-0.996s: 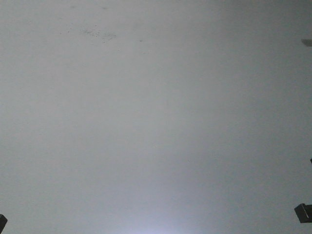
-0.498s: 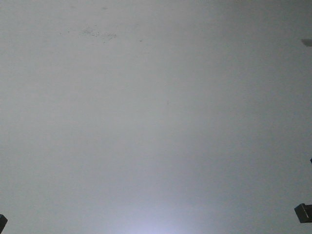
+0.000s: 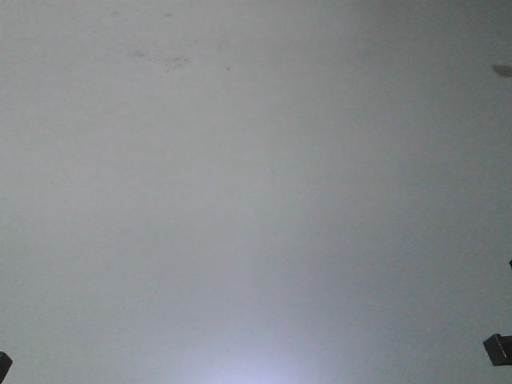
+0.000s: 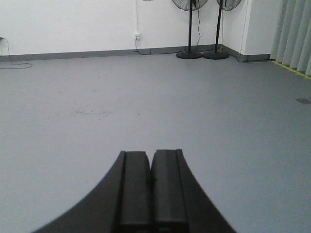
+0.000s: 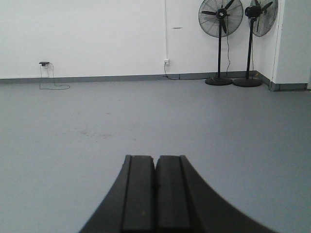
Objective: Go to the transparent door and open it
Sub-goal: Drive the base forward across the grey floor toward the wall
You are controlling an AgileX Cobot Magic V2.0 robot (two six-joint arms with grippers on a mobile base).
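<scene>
Wrist views: L claw [image 4: 150, 187] & R claw [image 5: 155, 189] pressed closed, grey floor [image 4: 146, 97] ahead.

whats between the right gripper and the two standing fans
Only bare grey floor lies between the right gripper and the fans; nothing stands there. The right wrist view shows it.

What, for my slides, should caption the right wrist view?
Shut black right hand over grey floor, two black pedestal fans by a white wall; no door visible.
</scene>
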